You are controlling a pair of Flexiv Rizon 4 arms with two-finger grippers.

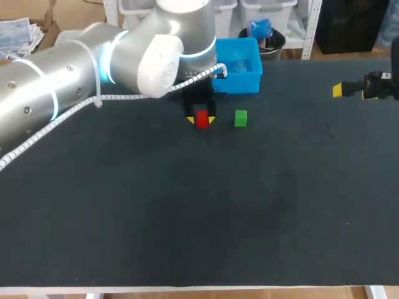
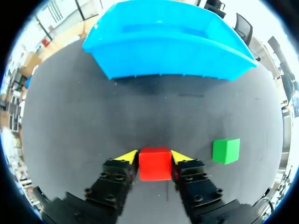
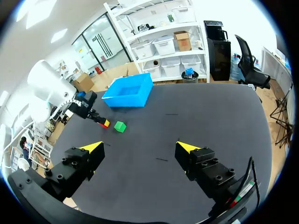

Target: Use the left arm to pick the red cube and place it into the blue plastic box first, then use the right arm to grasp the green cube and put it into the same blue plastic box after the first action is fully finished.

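— Whereabouts of the red cube (image 2: 154, 164)?

— Down on the black table (image 1: 187, 218), in the far half, a little left of the middle. Sits squarely between the yellow fingertips (image 2: 128, 156) of the left gripper (image 2: 154, 156), touched on its left and right faces alike.

— So clenched on it?

— Yes, grasping the red cube, one finger pressed to each side. Looks level with the table surface rather than raised.

— And the green cube (image 1: 240, 118)?

— Stands just right of the red one, on the same line across the table, apart from it with a strip of dark surface between. Lies outside the fingers, touched by neither.

— Position of the blue plastic box (image 1: 240, 82)?

— Farther back, near the far edge, beyond both cubes and slightly right of the red one. Open on top, long side facing the left gripper. Both cubes outside it, on the table.

— Left arm (image 1: 75, 68)?

— Comes in from the left and stretches across the far half, with its large silver-white joint covering the box's left end in the head view and a white cable (image 1: 62, 121) trailing along it.

— And the right gripper (image 3: 140, 146)?

— Released, fingers spread wide with only bare table showing between them. Hangs at the far right of the table, well apart from cubes and box, facing them.
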